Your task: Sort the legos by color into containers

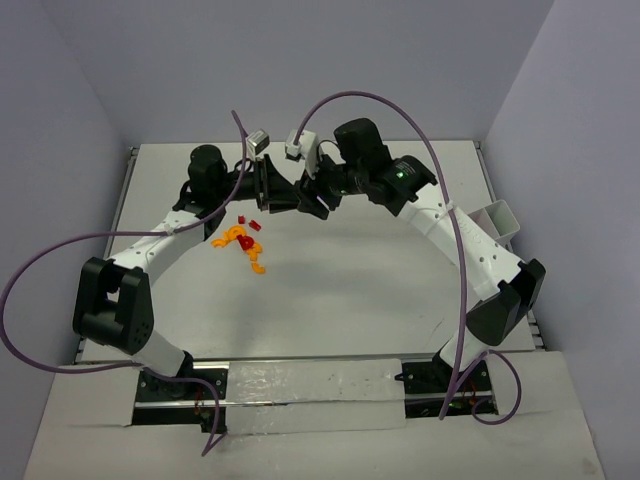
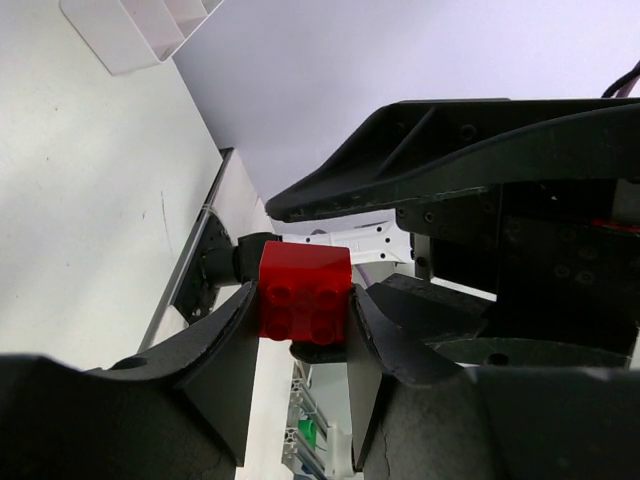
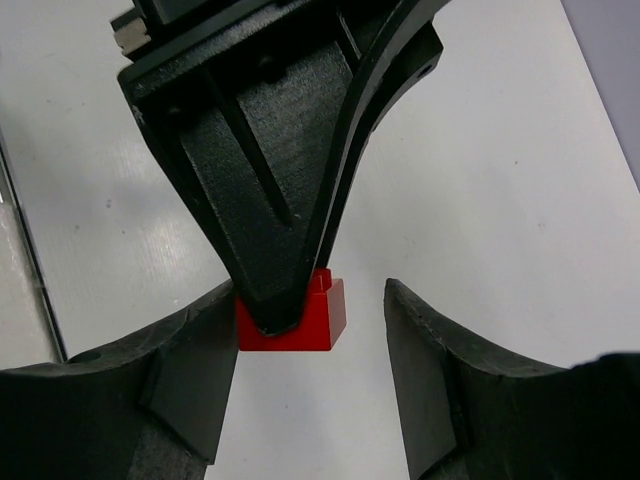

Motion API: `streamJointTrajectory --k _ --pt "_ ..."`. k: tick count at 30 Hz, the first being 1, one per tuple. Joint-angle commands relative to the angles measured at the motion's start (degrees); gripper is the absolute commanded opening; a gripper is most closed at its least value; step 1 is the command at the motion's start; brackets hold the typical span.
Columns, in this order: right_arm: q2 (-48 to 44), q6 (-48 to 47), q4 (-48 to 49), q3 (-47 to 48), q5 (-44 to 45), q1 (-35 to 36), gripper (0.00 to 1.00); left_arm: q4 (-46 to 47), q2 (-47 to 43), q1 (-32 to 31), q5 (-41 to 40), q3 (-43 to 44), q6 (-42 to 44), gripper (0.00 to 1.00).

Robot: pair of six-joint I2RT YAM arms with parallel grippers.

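My left gripper (image 2: 305, 297) is shut on a red lego (image 2: 303, 280) and holds it in the air above the far middle of the table. In the right wrist view the same red lego (image 3: 318, 322) sits between my right gripper's (image 3: 310, 292) spread fingers; one pad is at its side, the other stands apart. In the top view both grippers, left (image 1: 272, 188) and right (image 1: 306, 198), meet tip to tip and hide the brick. A loose pile of orange and red legos (image 1: 240, 240) lies on the table below the left gripper. A white container (image 1: 500, 219) stands at the right edge.
White containers (image 2: 135, 30) show at the upper left of the left wrist view. Purple cables (image 1: 400, 110) loop above both arms. The table's metal side rail (image 2: 190, 270) and grey walls bound the space.
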Motion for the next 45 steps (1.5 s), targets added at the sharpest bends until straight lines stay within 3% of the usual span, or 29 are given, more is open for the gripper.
streamJointTrajectory --k 1,4,9,15,16,17,19,22,24,28,31,38,45 --pt "-1.4 -1.5 -0.1 -1.1 4.1 -0.2 0.65 5.8 -1.9 -0.2 1.9 0.8 -2.3 0.0" --pt "-2.2 -1.7 0.5 -2.0 4.6 -0.2 0.64 6.2 -1.8 -0.1 1.9 0.7 -2.5 0.0" --pt "-3.0 -1.7 1.7 -2.6 4.6 -0.4 0.32 5.3 -2.4 -0.1 1.7 0.5 -0.7 0.03" --pt "-4.9 0.2 1.9 -3.1 2.8 -4.2 0.18 -2.5 -3.4 1.0 -0.4 1.2 5.9 0.52" --pt "-6.0 0.6 1.8 -3.9 2.0 -6.2 0.1 -5.5 -3.6 2.1 -1.5 1.6 8.2 0.67" --pt "-7.0 0.8 1.3 -4.6 1.4 -8.2 0.09 -8.4 -3.8 2.8 -2.7 2.2 10.5 0.81" --pt "-9.1 0.7 -0.2 -6.1 -0.4 -13.5 0.09 -16.3 -3.8 5.0 -6.0 4.4 17.0 0.99" --pt "-12.2 -1.7 -4.2 -9.1 -1.3 -21.7 0.09 -31.2 -3.2 7.0 -13.1 10.1 29.0 0.99" --pt "-14.9 -7.2 -8.5 -12.4 0.6 -29.9 0.09 -40.9 -3.2 6.9 -22.3 14.8 39.5 0.99" --pt "-16.3 -17.5 -14.3 -18.0 6.7 -42.3 0.09 -49.8 -2.7 4.7 -35.5 21.1 52.9 0.99" --pt "-13.1 -20.5 -16.4 -18.5 12.3 -50.9 0.11 -53.5 -2.1 2.4 -43.0 23.7 58.0 0.99" --pt "-3.0 -21.1 -17.3 -16.4 25.9 -54.1 0.11 -53.2 -2.1 1.7 -44.6 23.3 59.4 0.99" --pt "6.0 -16.8 -20.5 -11.2 28.6 -54.0 0.12 -53.2 -2.4 1.7 -44.8 22.3 59.7 0.99"
